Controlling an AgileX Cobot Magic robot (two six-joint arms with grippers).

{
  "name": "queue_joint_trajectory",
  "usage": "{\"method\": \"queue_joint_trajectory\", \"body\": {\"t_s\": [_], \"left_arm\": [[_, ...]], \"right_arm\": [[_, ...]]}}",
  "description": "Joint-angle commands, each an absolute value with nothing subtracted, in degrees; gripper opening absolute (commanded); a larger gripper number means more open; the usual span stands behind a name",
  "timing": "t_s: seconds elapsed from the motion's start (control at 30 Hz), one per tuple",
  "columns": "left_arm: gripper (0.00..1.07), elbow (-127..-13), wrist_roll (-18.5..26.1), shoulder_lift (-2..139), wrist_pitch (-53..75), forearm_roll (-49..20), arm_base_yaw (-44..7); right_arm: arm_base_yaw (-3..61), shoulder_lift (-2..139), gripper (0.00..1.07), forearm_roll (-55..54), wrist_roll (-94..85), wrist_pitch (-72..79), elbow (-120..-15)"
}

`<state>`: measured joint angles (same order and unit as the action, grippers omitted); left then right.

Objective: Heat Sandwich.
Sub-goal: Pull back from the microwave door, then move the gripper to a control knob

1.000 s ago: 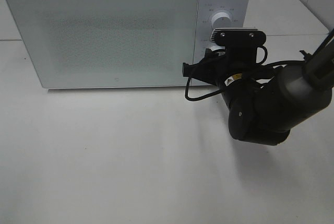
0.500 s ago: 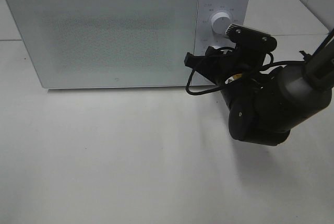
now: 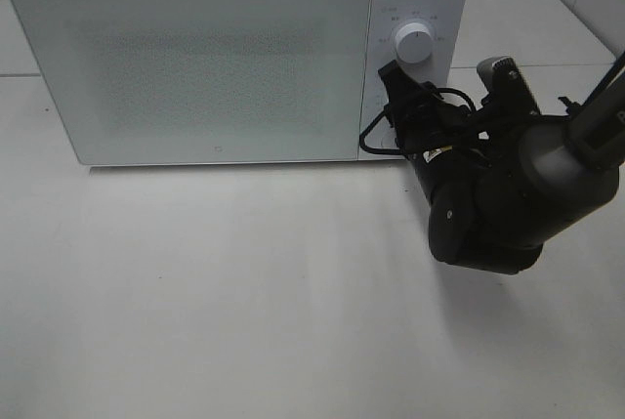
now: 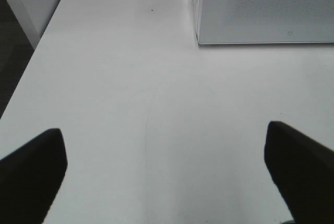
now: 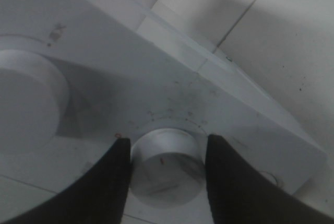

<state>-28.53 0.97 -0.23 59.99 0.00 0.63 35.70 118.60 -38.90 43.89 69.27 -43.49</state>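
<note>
White tabletop (image 3: 244, 282); right tool (image 5: 168, 150) grips lower dial (image 5: 167, 174) on microwave (image 3: 195, 58).

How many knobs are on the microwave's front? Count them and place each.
2. The upper knob sits high on the microwave's control panel. The lower knob is beneath it, clamped in the right gripper; the arm hides it in the high view.

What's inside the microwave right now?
Cannot tell: the microwave door is closed and its speckled panel hides the interior. No sandwich shows in any view. The right gripper clamps the lower knob.
</note>
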Motion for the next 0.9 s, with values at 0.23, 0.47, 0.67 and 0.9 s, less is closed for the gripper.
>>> {"method": "queue_joint_trajectory", "body": {"t_s": [0.23,0.47,0.67,0.9], "left_arm": [[0.98,-28.3,1.0,-1.7,59.4,0.0,0.7],[0.98,-28.3,1.0,-1.7,59.4,0.0,0.7],[0.98,-28.3,1.0,-1.7,59.4,0.0,0.7],[0.98,-28.3,1.0,-1.7,59.4,0.0,0.7]], "right_arm": [[35.9,118.3,0.00,-35.2,53.1,76.0,-44.1],[35.9,118.3,0.00,-36.3,65.0,76.0,-44.1],[35.9,118.3,0.00,-36.7,74.1,76.2,-44.1],[35.9,118.3,0.00,-38.3,86.1,77.1,-45.0]]}}
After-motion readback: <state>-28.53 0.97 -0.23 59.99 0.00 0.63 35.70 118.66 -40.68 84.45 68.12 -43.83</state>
